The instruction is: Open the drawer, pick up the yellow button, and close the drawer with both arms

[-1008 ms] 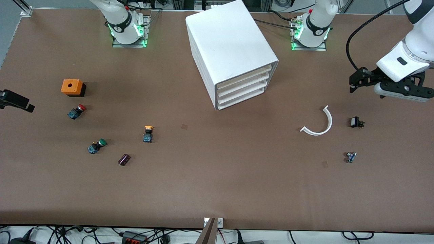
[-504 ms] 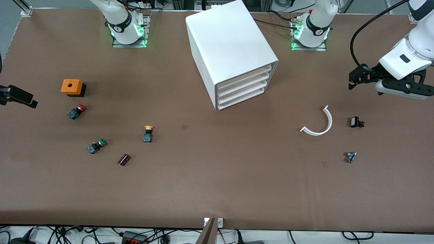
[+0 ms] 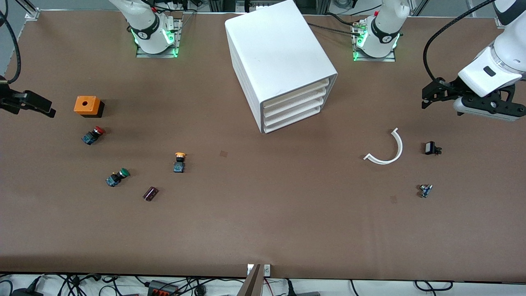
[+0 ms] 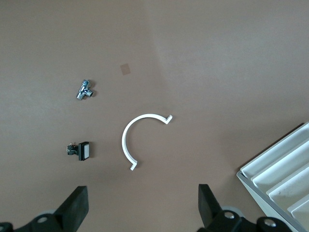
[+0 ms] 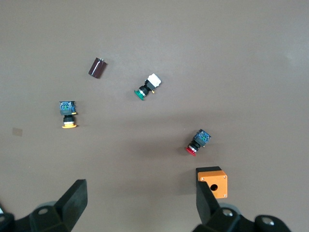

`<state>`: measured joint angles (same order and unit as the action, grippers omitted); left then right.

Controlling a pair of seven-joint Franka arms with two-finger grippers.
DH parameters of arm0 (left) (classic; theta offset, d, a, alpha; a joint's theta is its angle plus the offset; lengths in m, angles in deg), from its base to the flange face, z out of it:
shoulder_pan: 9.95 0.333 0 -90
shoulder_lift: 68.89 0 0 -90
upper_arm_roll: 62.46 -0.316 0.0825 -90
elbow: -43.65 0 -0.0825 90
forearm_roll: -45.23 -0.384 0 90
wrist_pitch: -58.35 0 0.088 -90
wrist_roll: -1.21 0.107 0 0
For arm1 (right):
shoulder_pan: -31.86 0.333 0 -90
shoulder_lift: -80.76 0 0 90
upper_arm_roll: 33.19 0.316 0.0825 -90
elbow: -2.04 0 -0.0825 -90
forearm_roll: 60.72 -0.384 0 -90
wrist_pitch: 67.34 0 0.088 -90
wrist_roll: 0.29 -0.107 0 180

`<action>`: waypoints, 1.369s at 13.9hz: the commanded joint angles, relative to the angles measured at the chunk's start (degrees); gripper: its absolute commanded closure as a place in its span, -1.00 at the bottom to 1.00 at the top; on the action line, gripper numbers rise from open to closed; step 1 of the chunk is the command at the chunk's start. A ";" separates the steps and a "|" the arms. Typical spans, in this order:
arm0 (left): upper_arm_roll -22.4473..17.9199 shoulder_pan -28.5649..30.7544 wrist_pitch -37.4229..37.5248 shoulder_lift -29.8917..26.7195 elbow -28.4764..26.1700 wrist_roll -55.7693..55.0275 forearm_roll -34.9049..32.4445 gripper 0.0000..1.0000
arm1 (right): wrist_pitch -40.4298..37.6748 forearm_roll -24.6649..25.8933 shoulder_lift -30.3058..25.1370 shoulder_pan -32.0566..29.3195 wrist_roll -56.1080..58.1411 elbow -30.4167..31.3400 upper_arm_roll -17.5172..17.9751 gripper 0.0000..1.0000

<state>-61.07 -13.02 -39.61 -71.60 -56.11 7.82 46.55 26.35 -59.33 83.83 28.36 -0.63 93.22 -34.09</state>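
Overhead, shut drawer (image 3: 294, 95), wrist-only button (image 5: 67, 115) underside

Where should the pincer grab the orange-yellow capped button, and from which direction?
Probably on the dark body of the button, coming straight down from above. It lies on its side on the open table, cap pointing toward the cabinet, nothing close beside it. The blocky body likely offers flatter sides than the round cap, so close the fingers across the body's width.
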 commanded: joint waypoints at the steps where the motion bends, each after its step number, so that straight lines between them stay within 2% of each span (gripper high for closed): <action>1: -0.17 -0.27 1.37 0.68 1.77 -0.46 0.97 -1.00 | 1.76 0.81 -3.68 -0.80 0.77 4.98 0.81 -1.00; 19: -0.08 -0.62 1.55 0.60 1.85 -0.46 0.97 -1.00 | -2.29 0.63 -4.39 -0.71 2.97 3.66 0.81 -1.00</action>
<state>-61.01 -13.35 -39.52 -71.60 -56.06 7.78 46.55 24.75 -59.15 80.72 28.18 1.23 96.10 -34.03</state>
